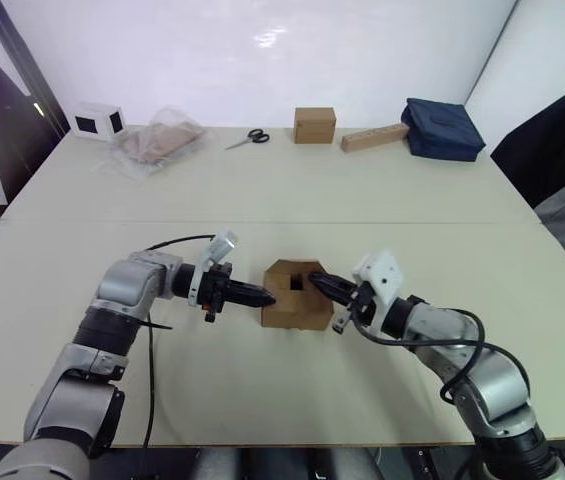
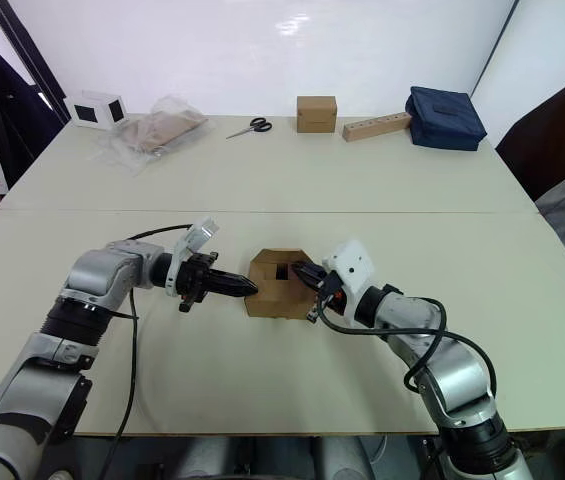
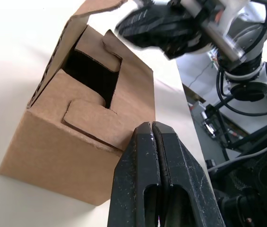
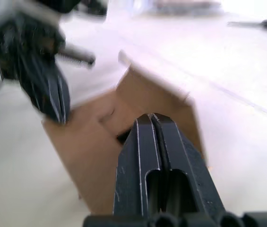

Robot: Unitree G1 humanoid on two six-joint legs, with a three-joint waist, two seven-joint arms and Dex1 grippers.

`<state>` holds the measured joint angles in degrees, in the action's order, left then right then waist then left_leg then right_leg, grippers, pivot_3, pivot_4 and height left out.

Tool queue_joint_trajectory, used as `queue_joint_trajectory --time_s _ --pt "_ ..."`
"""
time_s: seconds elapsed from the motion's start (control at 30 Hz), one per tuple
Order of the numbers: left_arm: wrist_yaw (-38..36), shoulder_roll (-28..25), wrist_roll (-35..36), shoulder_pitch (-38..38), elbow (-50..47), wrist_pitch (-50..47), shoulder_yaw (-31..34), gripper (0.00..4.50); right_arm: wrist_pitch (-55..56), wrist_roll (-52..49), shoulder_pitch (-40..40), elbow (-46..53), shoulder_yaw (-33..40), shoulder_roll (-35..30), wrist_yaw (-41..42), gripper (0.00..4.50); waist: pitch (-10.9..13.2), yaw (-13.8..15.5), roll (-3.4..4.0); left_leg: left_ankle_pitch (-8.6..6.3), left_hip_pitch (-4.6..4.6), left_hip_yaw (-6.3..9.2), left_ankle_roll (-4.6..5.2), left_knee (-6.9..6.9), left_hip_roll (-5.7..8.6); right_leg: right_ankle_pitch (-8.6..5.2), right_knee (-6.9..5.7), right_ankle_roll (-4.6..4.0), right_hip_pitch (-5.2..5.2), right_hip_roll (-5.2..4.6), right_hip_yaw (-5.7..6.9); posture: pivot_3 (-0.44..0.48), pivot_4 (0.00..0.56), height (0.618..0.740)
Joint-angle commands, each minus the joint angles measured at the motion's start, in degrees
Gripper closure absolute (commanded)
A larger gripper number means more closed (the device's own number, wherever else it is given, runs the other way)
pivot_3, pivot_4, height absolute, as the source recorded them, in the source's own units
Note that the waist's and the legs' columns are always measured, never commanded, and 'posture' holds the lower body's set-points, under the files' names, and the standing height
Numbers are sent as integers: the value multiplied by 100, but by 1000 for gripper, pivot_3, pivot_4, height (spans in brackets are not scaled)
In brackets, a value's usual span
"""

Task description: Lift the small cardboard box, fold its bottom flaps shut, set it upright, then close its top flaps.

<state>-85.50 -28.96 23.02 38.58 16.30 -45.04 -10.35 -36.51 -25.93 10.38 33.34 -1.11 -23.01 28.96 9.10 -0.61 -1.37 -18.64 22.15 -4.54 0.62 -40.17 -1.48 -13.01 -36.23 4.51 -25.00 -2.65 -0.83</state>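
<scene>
We see the small cardboard box (image 1: 293, 296) on the near table (image 1: 262, 190), its upper flaps (image 3: 93, 113) partly folded; our left gripper (image 1: 262, 295) and right gripper (image 1: 318, 284), both pinched closed, are at its left side and over its top flaps

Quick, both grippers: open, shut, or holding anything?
Left gripper: shut, holding nothing, tips at the box's left edge.
Right gripper: shut, holding nothing, tips over the box's top flaps.
</scene>
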Motion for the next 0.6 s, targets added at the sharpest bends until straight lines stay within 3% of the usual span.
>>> queue_joint_trajectory --time_s 0.03,0.23,0.37,0.6 --pt "140 36 -5 14 31 112 -55 4481 -257 -583 497 416 526 62 -245 4500 -1 -3 -1 0 -1 -1 0 -1 1 1 0 0 1 -2 0 0 150 740" --pt "186 66 -27 33 192 277 -79 4481 -236 -106 1291 -810 -165 -120 70 4500 -2 -18 -2 0 -32 -2 0 3 0 -1 3 -5 27 -2 0 0 150 740" --pt "239 80 -9 -7 163 297 -63 4481 -36 209 1617 -1722 -593 172 116 4500 -2 -18 -2 0 -38 -3 0 5 -1 -1 2 -5 31 1 -1 0 150 740" --pt "369 95 -12 -125 96 371 -67 4481 -95 297 1336 -1597 -1003 185 420 4500 -2 -10 -1 0 -32 -4 1 7 0 0 7 -3 30 -4 0 0 150 740"
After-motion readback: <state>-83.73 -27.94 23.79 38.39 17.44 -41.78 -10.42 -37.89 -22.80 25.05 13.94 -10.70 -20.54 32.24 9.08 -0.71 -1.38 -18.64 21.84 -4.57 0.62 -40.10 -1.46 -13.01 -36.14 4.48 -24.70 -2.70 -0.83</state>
